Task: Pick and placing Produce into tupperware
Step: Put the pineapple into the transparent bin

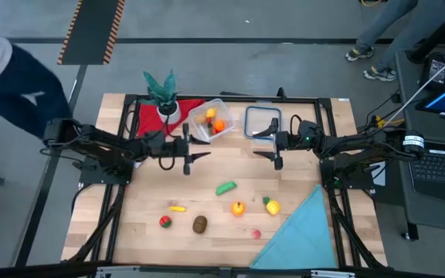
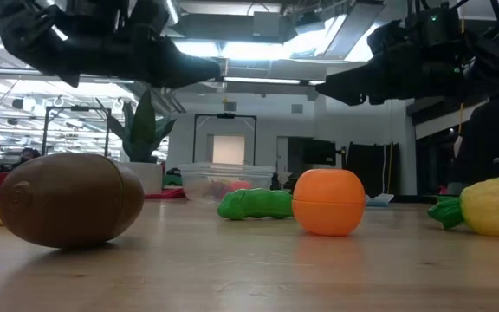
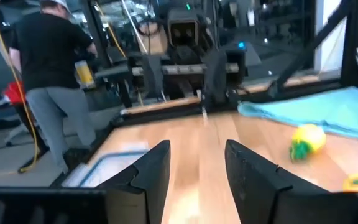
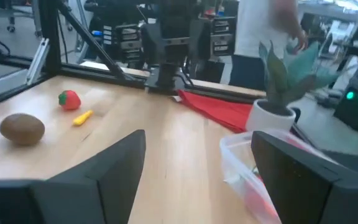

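Note:
The clear tupperware (image 1: 212,120) stands at the far middle of the table with orange, yellow and red pieces in it. More produce lies loose on the near half: a green piece (image 1: 225,188), an orange one (image 1: 238,208), a yellow one (image 1: 272,205), a small yellow one (image 1: 177,208), a red one (image 1: 164,222), a brown one (image 1: 200,224) and a pink one (image 1: 256,233). My left gripper (image 1: 186,157) is open, level and above the table, just near-left of the tupperware. My right gripper (image 1: 276,150) is open wide, near-right of it. Both face each other with nothing between their fingers.
The clear lid (image 1: 263,122) lies right of the tupperware. A potted plant (image 1: 161,90) stands on a red cloth (image 1: 149,117) at the far left. A teal cloth (image 1: 304,232) covers the near right corner. People stand beyond the table's far edge.

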Tool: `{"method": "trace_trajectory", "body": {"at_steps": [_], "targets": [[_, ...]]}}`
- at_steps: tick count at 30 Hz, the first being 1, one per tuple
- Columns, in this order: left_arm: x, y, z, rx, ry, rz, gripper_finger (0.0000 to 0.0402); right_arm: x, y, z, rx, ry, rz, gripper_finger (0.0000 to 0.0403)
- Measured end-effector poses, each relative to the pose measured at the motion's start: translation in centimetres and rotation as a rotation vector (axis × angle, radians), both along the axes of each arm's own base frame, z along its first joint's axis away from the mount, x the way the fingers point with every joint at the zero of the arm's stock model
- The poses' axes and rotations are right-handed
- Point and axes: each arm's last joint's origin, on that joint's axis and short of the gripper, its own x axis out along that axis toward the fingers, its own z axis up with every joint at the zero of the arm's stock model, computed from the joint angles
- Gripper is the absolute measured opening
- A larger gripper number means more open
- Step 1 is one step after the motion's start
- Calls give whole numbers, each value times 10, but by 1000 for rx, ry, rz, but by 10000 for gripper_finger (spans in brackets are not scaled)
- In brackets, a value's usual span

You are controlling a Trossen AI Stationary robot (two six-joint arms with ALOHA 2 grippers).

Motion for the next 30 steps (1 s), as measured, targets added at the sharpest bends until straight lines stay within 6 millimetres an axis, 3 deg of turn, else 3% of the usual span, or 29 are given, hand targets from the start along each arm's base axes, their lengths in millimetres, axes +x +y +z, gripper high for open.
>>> {"method": "trace_trajectory", "body": {"at_steps": [16, 25, 30], "targets": [[1, -16, -3, -31, 16, -67, 144, -4, 10, -2, 9, 90, -39, 294], [1, -16, -3, -32, 17, -67, 148, -26, 33, 22, -15, 74, -88, 294], [1, -16, -3, -32, 17, -67, 138, -43, 45, 25, 6, 133, -126, 294]]}}
